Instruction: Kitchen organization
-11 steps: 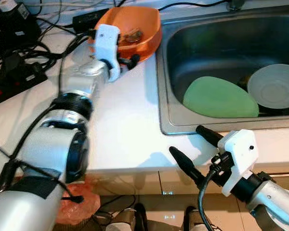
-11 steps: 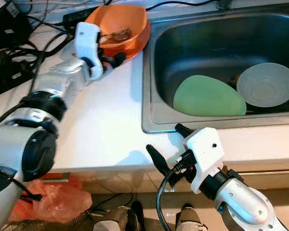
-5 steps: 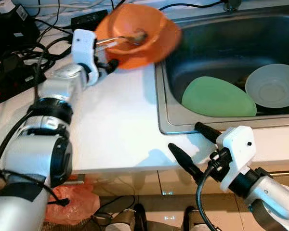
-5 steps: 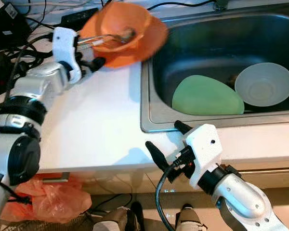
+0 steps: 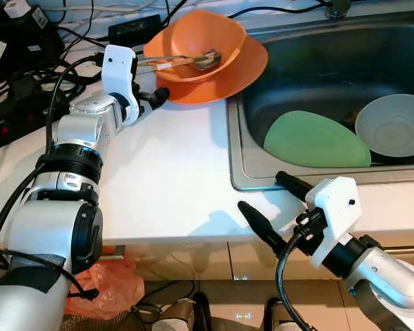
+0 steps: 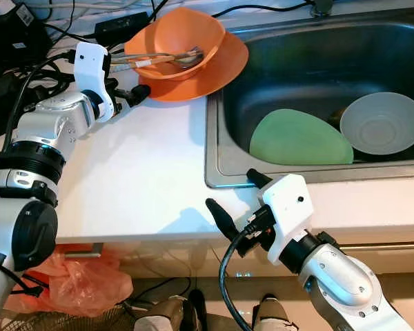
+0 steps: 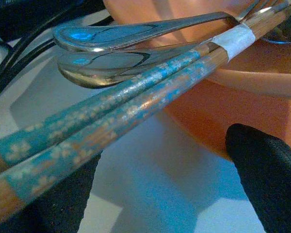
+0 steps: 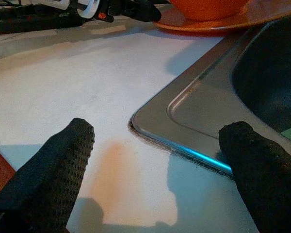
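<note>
**Orange dishes stacked beside sink; neither claw holding**

We found the orange plastic bowl (image 5: 193, 52) nested on the orange plate (image 5: 224, 76), just left of the stainless steel sink (image 5: 245, 148), with metal spoons (image 7: 136, 46) and patterned chopsticks (image 7: 111, 111) gathered inside, apparently for tidy carrying. The left gripper (image 5: 152, 96) touched the plate's rim, fingers apart, clasping nothing. The right gripper (image 5: 279, 214) hovered at the sink's near corner, wide open and unladen.

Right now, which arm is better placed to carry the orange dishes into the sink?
Left, probably. The left gripper is at the rim of the orange plate holding the orange bowl. The right gripper hangs open at the counter's front edge, far from them.
</note>
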You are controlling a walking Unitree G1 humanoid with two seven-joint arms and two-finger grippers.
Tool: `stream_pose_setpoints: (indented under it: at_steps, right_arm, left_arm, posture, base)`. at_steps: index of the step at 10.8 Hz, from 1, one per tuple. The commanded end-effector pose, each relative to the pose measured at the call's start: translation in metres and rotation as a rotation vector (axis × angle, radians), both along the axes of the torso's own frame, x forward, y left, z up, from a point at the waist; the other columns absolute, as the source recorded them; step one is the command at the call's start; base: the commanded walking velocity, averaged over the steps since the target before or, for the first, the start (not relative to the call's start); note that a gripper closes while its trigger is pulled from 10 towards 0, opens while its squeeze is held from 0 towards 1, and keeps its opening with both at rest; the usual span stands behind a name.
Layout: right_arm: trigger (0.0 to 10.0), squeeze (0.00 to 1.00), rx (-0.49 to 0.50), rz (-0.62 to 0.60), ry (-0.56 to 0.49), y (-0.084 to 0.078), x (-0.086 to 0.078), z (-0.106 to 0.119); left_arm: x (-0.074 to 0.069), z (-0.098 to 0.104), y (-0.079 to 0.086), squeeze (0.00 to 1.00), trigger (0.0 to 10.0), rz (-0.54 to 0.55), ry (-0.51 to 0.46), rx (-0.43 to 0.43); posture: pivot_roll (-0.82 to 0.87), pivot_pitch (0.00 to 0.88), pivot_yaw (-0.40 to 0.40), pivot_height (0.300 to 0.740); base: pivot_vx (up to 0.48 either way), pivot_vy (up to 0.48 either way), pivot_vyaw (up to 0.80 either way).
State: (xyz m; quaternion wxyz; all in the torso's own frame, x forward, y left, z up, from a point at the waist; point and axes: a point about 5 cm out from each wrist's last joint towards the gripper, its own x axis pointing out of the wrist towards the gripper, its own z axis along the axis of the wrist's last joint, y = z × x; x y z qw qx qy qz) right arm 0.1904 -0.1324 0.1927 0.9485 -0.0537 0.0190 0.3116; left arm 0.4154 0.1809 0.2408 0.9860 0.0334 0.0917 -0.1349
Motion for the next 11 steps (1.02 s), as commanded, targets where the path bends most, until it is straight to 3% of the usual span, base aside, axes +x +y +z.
stream_pose_setpoints:
  at_steps: [1,3,7,11]
  right_arm:
    - [10.0,0.00,0.003,0.007,0.030,0.002,-0.001,-0.006]
    - [10.0,0.00,0.003,0.009,0.026,0.001,0.001,-0.007]
    - [10.0,0.00,0.002,0.013,0.013,0.002,0.007,-0.009]
    - [10.0,0.00,0.017,0.025,-0.008,0.006,0.018,-0.011]
  left_arm:
    - [-0.005,-0.024,0.008,0.00,10.0,0.017,0.113,0.020]
    - [-0.007,-0.022,0.007,0.00,10.0,-0.016,0.126,0.022]
    - [-0.026,-0.020,-0.003,0.00,10.0,-0.217,0.192,0.079]
    - [-0.049,-0.011,0.006,0.00,10.0,-0.283,0.221,0.127]
  posture:
    - [-0.06,0.180,0.178,0.740]
    - [-0.05,0.174,0.175,0.740]
    - [-0.02,0.157,0.178,0.740]
    - [0.05,0.125,0.184,0.740]
  base:
    - [0.000,0.000,0.00]
    - [0.000,0.000,0.00]
    - [0.000,0.000,0.00]
    - [0.000,0.000,0.00]
